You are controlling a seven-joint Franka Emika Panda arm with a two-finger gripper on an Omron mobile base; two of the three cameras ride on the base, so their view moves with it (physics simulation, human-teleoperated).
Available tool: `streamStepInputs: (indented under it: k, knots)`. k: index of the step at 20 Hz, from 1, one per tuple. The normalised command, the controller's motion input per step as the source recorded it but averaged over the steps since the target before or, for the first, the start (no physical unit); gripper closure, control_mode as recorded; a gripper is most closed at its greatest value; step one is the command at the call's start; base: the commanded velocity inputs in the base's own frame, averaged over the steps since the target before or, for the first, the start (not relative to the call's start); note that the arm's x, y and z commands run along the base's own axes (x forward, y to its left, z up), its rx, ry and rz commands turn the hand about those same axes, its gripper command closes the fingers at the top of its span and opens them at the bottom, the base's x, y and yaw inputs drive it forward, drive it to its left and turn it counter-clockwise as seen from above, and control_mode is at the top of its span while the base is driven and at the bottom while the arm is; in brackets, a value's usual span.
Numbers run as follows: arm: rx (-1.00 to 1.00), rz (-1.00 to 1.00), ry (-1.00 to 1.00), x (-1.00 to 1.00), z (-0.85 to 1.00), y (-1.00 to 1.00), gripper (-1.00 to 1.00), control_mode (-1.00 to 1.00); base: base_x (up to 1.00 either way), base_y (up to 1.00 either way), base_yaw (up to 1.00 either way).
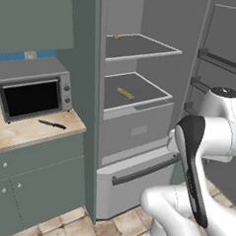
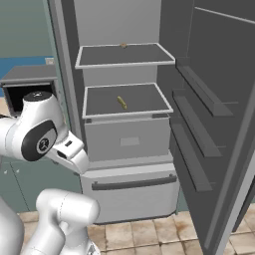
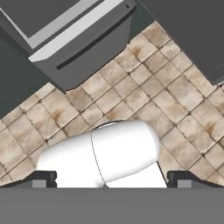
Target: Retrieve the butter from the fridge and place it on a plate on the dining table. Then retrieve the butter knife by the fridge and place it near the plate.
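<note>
Pincer (image 3: 112,181) tips stand wide apart at the bottom corners of the hand view, clamped on nothing, looking down at the tan tiled floor (image 3: 175,100) in front of the fridge's lower drawer (image 3: 83,43).

From the base views the fridge (image 1: 138,136) stands open, its door (image 2: 219,109) swung out to the right with its rails showing. The butter (image 1: 125,93) lies on the lower of the two grey shelves (image 1: 136,91), near the middle, touching nothing else. A small tan thing (image 1: 116,36) sits at the back of the upper shelf (image 1: 139,46); what it is I cannot tell.

Left of the fridge, the knife (image 1: 52,124) lies flat on the marbled bench (image 1: 25,131), just in front of the toaster oven (image 1: 33,87). Grey-green cabinets (image 1: 32,184) stand under that bench.
</note>
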Motion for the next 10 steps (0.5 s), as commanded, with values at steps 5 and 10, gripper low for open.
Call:
streamStepInputs:
  k: [5, 10]
  knots:
    - [0.00, 0.06, 0.00, 0.18, 0.00, 0.00, -1.00, 1.00, 0.12, -0.02, 0.07]
    - [0.00, 0.00, 0.00, 0.00, 0.00, 0.00, -1.00, 1.00, 0.85, -0.13, 0.48]
